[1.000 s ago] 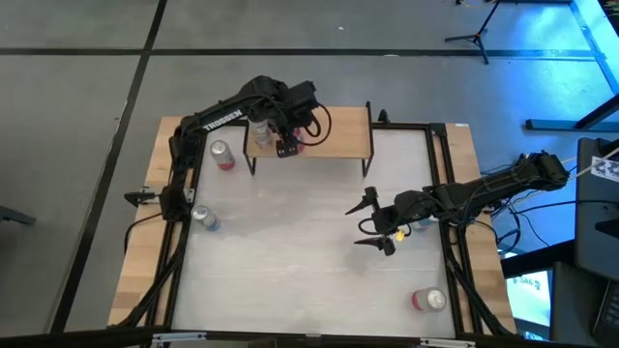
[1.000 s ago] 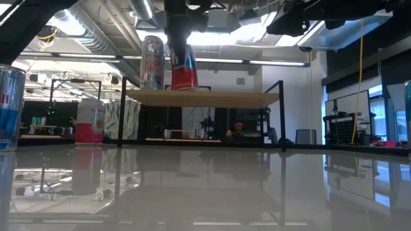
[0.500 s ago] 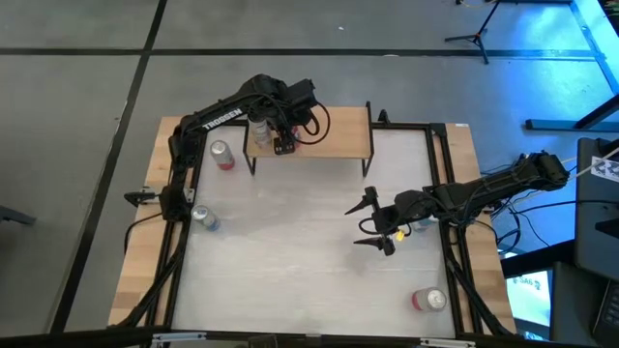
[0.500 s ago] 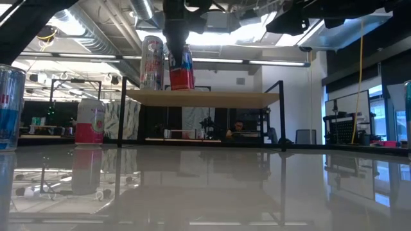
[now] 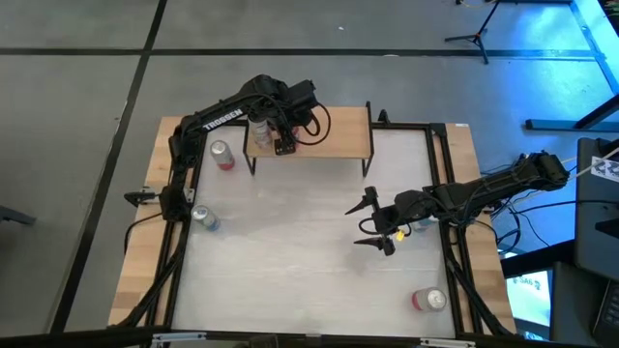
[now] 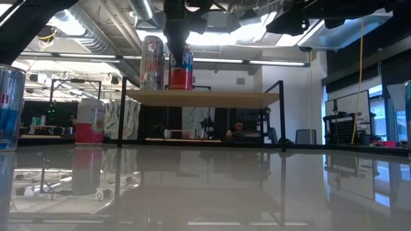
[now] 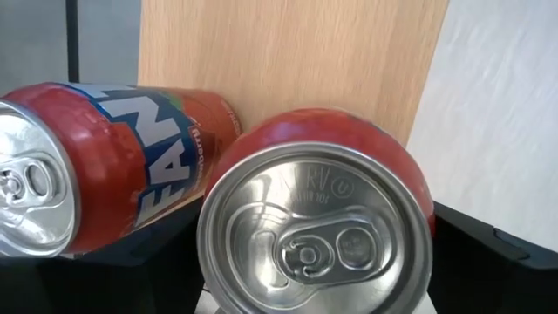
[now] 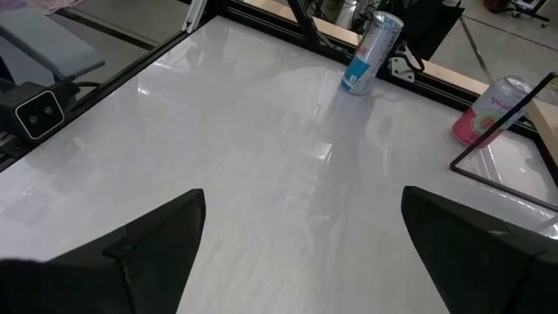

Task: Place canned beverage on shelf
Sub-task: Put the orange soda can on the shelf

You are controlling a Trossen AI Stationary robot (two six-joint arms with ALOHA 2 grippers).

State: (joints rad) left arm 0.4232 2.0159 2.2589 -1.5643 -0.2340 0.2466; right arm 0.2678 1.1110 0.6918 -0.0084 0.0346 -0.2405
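The shelf (image 5: 338, 130), a light wooden board on thin black legs, stands at the table's far edge. On its left part a red canned beverage (image 6: 180, 69) stands upright on its base. My left gripper (image 5: 282, 145) comes down over it, its fingers at the can's two sides. A second can (image 6: 151, 62) stands on the board right beside the red one; it also shows in the left wrist view (image 7: 105, 166). My right gripper (image 5: 372, 224) hangs open over the table's right half with nothing between its fingers (image 8: 157, 240). My left gripper has the red can's upper side wall (image 7: 420, 196) between its two fingers, which come steeply from above. The wrist view shows no gap at either side of the can. The can stands upright with its bottom (image 6: 180, 87) on the shelf's board.
On the table's left stand a pink can (image 5: 221, 155) and a silver-blue can (image 5: 203, 217). A red can (image 5: 428, 300) stands near the front right corner. Black frame rails (image 5: 450, 193) run along the table's sides. The white middle of the table is free.
My left gripper has carried the red can a little toward the table's far edge and the second can. The can, tilted before, has tipped upright and now stands on the shelf's board.
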